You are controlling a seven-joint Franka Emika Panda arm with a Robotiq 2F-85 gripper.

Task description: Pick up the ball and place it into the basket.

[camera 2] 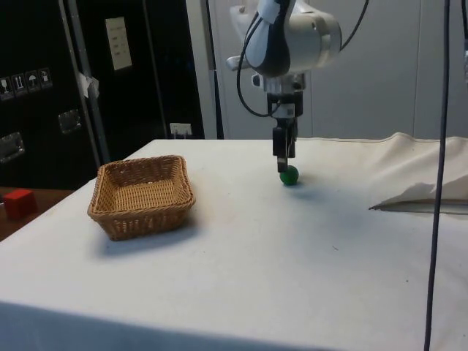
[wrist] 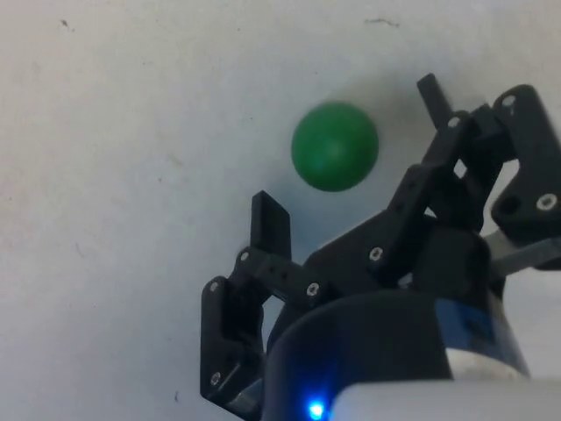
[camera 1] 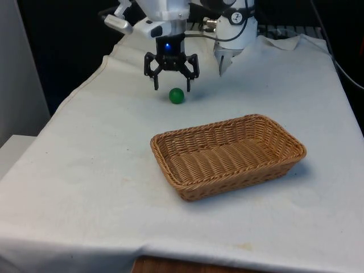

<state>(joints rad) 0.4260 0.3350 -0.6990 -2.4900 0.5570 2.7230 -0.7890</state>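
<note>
The gripper (camera 1: 172,85) hangs just above the white cloth (camera 1: 85,170) near the table's far end, its two black fingers spread wide apart and holding nothing; the green ball (camera 1: 177,95) rests on the cloth just in front of the fingertips in the front view, slightly towards that view's right, and is not between the fingers; in the side view the gripper (camera 2: 284,165) points straight down with its tips just above the ball (camera 2: 289,175); the wrist view shows the ball (wrist: 335,146) lying free on the cloth beyond the open fingers (wrist: 270,224), apart from both; the wicker basket (camera 1: 284,142) stands well apart from the ball, nearer the front camera and towards the front view's right; in the side view the basket (camera 2: 117,216) holds nothing.
</note>
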